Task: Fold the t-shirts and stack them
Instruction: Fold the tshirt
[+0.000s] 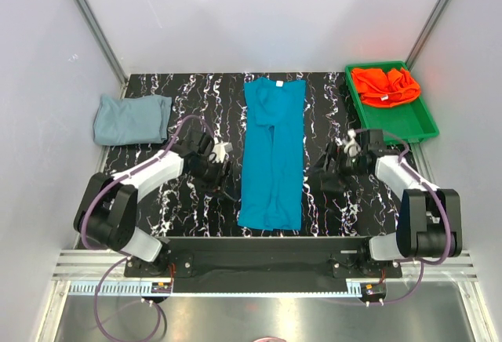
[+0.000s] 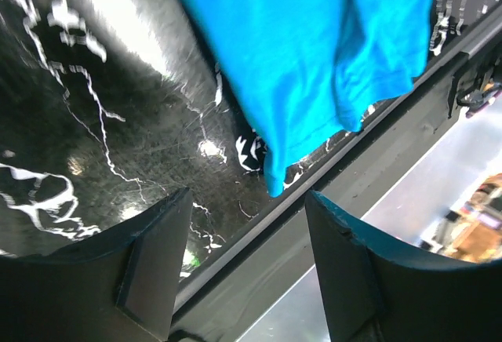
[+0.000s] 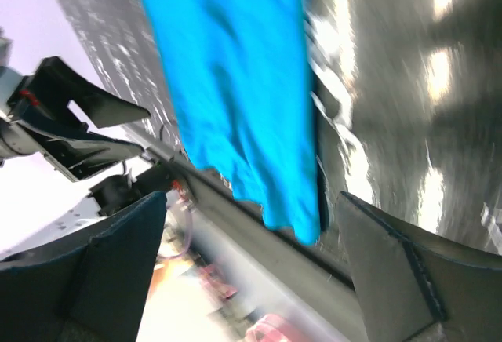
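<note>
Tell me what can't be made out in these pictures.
- Orange shirt: crumpled in the tray in the top view, so its sleeves and collar are buried in its own folds.
- Teal shirt: both wrist views cut off its collar end, and the right wrist view is blurred.
- Grey shirt: folded in the top view, so its lower layers are hidden and its details are too small.

No legible text in any view
- neck tag [image 1: 278, 84] on teal shirt [image 1: 271, 154]: small white patch, print too small to read
- tag [image 1: 383, 101] on orange shirt [image 1: 384, 85]: white, unreadable
- tick-mark strip [image 1: 259, 291] at near edge, below arm bases: fine scale marks only, numbers not legible
- wrist views: blurred, no lettering made out
</note>
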Action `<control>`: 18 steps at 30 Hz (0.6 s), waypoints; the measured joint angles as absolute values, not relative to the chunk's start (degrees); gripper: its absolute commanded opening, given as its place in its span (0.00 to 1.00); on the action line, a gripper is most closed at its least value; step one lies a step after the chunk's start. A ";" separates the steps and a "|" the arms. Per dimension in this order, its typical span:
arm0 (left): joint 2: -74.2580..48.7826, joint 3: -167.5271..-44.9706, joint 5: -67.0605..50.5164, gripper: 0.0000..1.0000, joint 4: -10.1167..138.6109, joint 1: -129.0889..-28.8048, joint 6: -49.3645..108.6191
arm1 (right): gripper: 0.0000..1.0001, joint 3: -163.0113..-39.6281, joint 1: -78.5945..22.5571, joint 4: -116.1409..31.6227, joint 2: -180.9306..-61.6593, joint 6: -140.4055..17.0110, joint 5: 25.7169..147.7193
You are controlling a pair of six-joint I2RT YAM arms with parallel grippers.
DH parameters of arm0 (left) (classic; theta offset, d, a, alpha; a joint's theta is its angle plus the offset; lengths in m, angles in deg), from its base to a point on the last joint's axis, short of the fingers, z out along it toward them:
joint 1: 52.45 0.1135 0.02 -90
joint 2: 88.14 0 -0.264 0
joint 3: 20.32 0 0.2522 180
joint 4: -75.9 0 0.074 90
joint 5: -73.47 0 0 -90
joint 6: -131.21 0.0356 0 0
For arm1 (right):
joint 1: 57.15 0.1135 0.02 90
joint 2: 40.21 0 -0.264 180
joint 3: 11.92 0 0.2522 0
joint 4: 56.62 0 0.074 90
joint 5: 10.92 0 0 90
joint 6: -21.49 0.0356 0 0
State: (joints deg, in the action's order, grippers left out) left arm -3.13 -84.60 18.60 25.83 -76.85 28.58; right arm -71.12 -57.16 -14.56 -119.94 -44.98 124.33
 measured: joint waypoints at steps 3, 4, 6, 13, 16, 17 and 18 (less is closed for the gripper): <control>-1.99 -82.81 18.58 0.65 27.16 -76.85 26.07 | 0.82 -64.93 -57.07 -14.74 -120.46 -40.72 123.79; -1.80 -82.53 18.58 0.66 27.75 -76.85 25.57 | 0.75 -63.71 -57.07 -14.74 -120.33 -39.85 123.74; -1.80 -81.76 18.84 0.67 29.13 -76.85 24.39 | 0.71 -61.85 -56.96 -15.19 -119.96 -38.49 123.76; -1.34 -78.42 20.90 0.68 32.80 -76.85 20.87 | 0.63 -60.62 -54.42 -15.13 -119.13 -36.70 123.04; -0.03 -78.29 21.49 0.67 33.24 -76.85 19.86 | 0.63 -60.60 -51.58 -14.60 -119.17 -36.33 122.10; 0.37 -78.29 21.68 0.67 33.35 -76.85 19.56 | 0.63 -60.60 -50.25 -14.34 -119.26 -36.09 121.69; 0.78 -78.29 21.97 0.67 33.39 -76.85 19.19 | 0.63 -60.62 -49.07 -14.12 -119.43 -35.89 121.56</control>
